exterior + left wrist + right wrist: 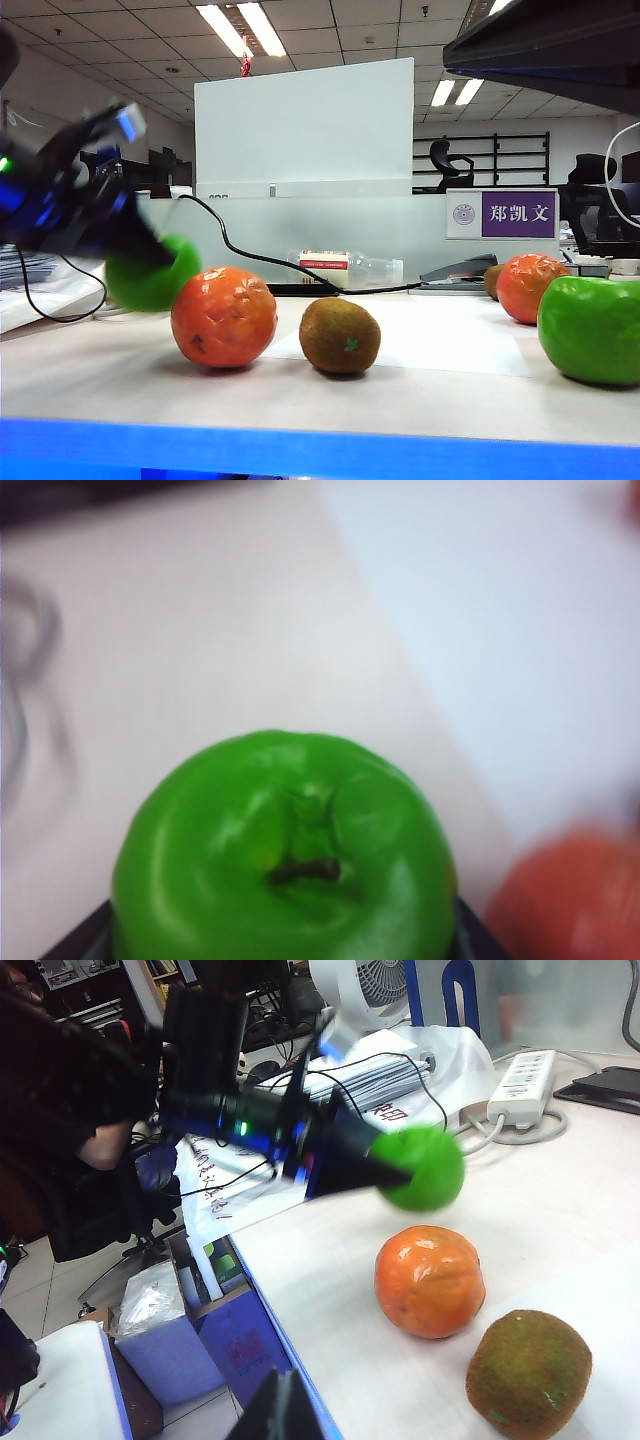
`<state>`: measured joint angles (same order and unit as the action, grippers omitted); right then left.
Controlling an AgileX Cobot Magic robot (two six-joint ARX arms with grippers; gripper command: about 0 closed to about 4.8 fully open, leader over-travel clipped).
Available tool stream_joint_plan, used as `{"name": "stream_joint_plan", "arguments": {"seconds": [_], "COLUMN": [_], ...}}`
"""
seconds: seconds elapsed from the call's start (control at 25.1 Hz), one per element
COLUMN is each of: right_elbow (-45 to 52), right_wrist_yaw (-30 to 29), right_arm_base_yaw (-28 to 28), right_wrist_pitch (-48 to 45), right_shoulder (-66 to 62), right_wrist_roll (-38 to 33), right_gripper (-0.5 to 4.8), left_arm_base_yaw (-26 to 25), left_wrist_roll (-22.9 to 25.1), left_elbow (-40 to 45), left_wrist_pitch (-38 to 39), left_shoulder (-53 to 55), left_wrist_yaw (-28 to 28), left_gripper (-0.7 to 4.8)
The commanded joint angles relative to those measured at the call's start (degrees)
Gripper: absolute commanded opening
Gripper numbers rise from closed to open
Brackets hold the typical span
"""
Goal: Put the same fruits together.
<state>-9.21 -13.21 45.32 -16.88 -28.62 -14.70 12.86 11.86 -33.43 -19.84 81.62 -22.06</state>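
Observation:
My left gripper (140,250) is shut on a glossy green apple (165,285) at the far left, blurred and seemingly just off the table. The left wrist view shows this apple (285,840) stem-up between two dark fingers (85,938). The right wrist view shows the apple (432,1163) in the left gripper (400,1175). An orange-red fruit (223,316) and a kiwi (339,335) sit in front. At the right stand another green apple (592,328), an orange-red fruit (532,287) and a half-hidden kiwi (493,280). My right gripper (280,1410) is shut and empty beyond the table's blue edge.
A black cable (250,255) runs across the back of the table. A lying plastic bottle (350,268) and a stapler (455,272) are behind the fruits. A power strip (525,1085) and papers (380,1080) lie near the left arm. A white sheet (440,335) covers the middle.

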Motion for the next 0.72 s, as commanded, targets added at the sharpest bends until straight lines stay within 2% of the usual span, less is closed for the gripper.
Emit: {"name": "stream_joint_plan", "arguments": {"seconds": [0.04,0.16,0.2,0.32,0.48,0.56,0.72], "right_elbow": [-0.4,-0.5,-0.8,-3.2,-7.9,-9.5,-10.9], "right_wrist_yaw": [1.3,4.9,8.0,20.6,36.1,41.1,46.7], "right_arm_base_yaw": [0.0,0.0,0.0,0.0,0.0,0.0,0.0], "right_wrist_pitch": [-0.9,-0.1,1.3,8.8,18.5,19.8,19.8], "right_shoulder": [0.1,0.1,0.2,0.4,0.4,0.5,0.9], "right_wrist_roll": [0.2,1.8,2.7,3.5,8.4,10.4,12.0], "right_gripper": [-0.06,-0.06,-0.06,-0.06,-0.06,-0.06,-0.06], "left_arm_base_yaw": [0.3,2.1,2.8,6.3,12.1,15.1,19.7], "left_wrist_roll": [-1.8,-2.9,-2.9,-2.9,-2.3,-0.9,0.4], "left_elbow": [-3.9,-7.6,-8.4,-10.1,-10.7,-10.8,-10.9], "left_wrist_pitch": [0.6,2.7,2.9,3.5,3.4,3.5,2.1], "left_shoulder": [-0.3,-0.3,-0.3,-0.3,-0.2,-0.1,0.6], "left_wrist_yaw": [-3.7,-6.4,-6.8,-7.2,-7.6,-7.5,-7.5], "left_gripper": [-0.06,-0.06,-0.06,-0.06,-0.06,-0.06,-0.06]}}
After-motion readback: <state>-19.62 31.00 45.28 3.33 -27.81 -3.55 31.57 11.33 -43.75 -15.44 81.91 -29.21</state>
